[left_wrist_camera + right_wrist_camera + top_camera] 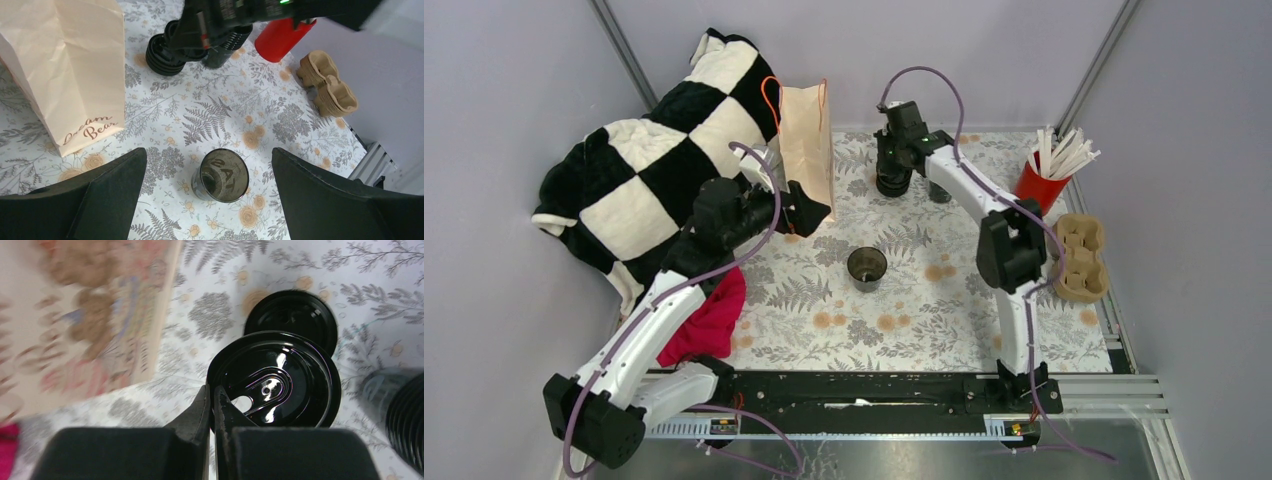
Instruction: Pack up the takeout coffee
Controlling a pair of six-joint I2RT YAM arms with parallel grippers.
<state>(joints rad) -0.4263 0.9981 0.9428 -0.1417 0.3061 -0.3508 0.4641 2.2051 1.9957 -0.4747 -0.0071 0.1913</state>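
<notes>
**Lid pinched at far edge, cup standing open mid-table**

- Right gripper [212, 390]: jaws clenched on the near rim of a black lid [277, 382], fingers meeting with only the rim between them. The lid lies roughly flat and is offset from the stack of lids [295, 317] beneath it. The two overlap in the wrist view, and I cannot tell if they touch.
- The right arm is stretched to the far edge of the table [944, 330]. The stack of cups [221, 54] is just beside the lid stack, and the red cup [1042, 183] holding straws is further right, by the corner.
- Coffee cup [867, 268]: upright and lidless at mid-table, with bare floral surface on all sides. It is well apart from the far-edge stacks and from the cup carrier [1079, 255] at the right edge.
- Left gripper [209, 150]: jaws fully released and holding nothing. The fingers [107, 185] are spread wide, and in the wrist view the cup sits between them with a gap on each side.
- Paper bag [807, 145]: upright at far left with its mouth open. In the top view the left gripper overlaps the bag's lower corner, and contact cannot be told.
- Left edge: a checkered blanket [649, 165] and a red cloth [712, 320] lie along the table margin, under and beside the left arm
</notes>
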